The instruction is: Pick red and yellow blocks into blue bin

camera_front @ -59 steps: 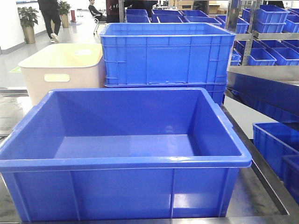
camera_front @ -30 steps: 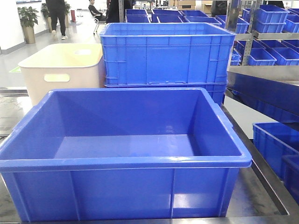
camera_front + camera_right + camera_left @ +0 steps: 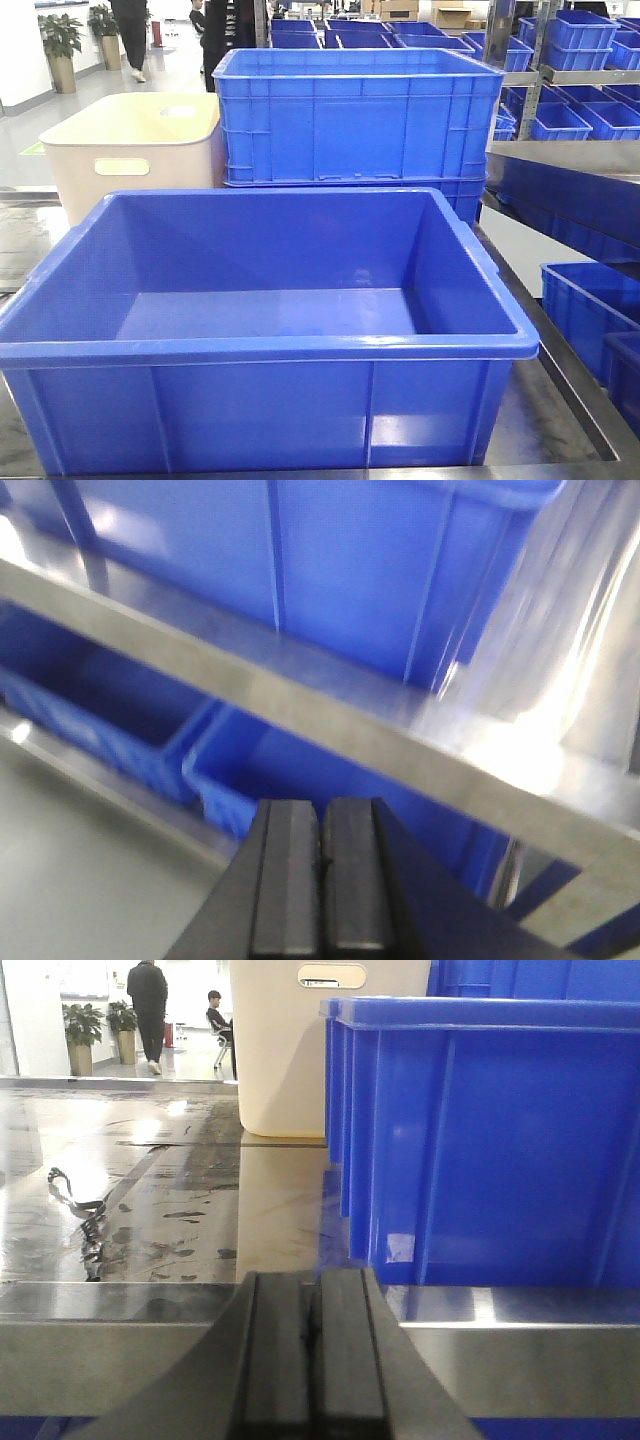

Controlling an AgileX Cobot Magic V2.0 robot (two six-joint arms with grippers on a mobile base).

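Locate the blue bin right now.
In the front view the blue bin fills the foreground, empty, with the cream tub and the ribbed blue crate behind it.

My front view bright and sharp, daylight blown out at the far windows, soft sheen inside the blue bin (image 3: 300,310), glare on the wet steel table (image 3: 150,1200) beyond my left fingers (image 3: 275,1360), right wrist view smeared with motion blur, white glare above its fingers (image 3: 292,880).

Glossy floor (image 3: 180,60), potted plants (image 3: 60,35), stacked blue crates (image 3: 580,60)
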